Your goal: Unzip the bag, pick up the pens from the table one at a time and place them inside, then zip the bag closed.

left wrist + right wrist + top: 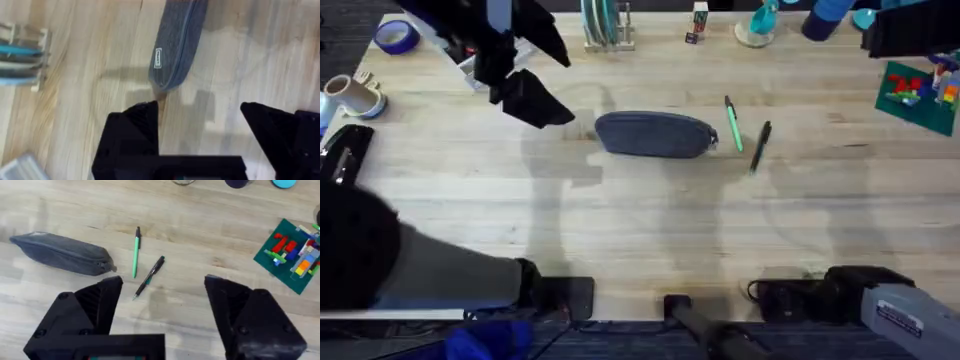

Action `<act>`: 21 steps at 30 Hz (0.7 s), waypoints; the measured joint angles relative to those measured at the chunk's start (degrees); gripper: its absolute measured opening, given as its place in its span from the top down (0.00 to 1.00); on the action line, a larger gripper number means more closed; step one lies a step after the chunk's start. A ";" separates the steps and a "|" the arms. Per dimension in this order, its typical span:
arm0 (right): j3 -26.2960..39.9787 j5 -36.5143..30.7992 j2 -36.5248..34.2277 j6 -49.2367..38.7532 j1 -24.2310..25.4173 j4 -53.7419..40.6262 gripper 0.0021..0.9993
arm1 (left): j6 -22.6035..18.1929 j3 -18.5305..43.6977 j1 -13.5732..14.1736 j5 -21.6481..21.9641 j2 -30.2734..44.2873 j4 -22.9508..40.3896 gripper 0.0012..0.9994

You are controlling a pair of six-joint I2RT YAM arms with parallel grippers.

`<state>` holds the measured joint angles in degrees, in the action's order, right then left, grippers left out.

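- Blue-grey fabric marks the bag point(654, 134) at the middle of the light wooden table point(620, 230) in the overhead view, lying lengthwise across the planks, its zipper shut. Just beside its right end lies the green pen point(733, 126), and close to the right of that the black pen point(760, 146), tilted; the two pens are near each other but apart. The left gripper point(525, 95) hangs dark above the table's far left, short of the bag's left end, its jaws spread. At the far edge stand a rack of plates point(603, 25) and a roll of blue tape point(396, 36); a green board of coloured bricks point(920, 92) sits at the far right, a white mug point(358, 95) at the left. The right arm's base shows at the lower right.
- Left wrist view: the left gripper point(200, 107) holds its black fingers point(137, 130) wide apart over bare wood, with the rounded end of the bag point(176, 45) just beyond them, not touched. A small label is sewn near that end, and the zipper line runs along the pouch. The rack of plates point(22, 55) shows at one side.
- Right wrist view: the right gripper point(162, 287) has its jaws open and grips nothing. Beyond it on the table point(210, 235) lie the bag point(62, 254), the green pen point(136, 252) just past the bag's end, and the black pen point(150, 276) angled nearer the fingers point(95, 305). The green board of coloured bricks point(292, 255) lies well apart to one side.
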<state>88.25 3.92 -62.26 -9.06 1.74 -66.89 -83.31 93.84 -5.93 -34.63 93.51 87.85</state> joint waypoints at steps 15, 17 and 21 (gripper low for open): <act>0.00 0.00 0.00 0.00 0.00 -3.08 0.00 | -7.86 -2.39 0.00 -6.39 14.20 -3.98 0.00; 0.00 0.00 0.00 -0.01 0.00 -3.06 0.00 | -8.04 -5.34 0.00 -7.60 14.21 -6.64 0.00; 0.00 0.00 0.00 0.00 0.00 -3.06 0.00 | -8.04 -11.82 0.00 -9.32 14.21 -13.00 0.00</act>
<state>88.25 3.92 -62.26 -9.06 1.74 -69.95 -91.35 82.02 -5.93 -43.95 107.72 74.86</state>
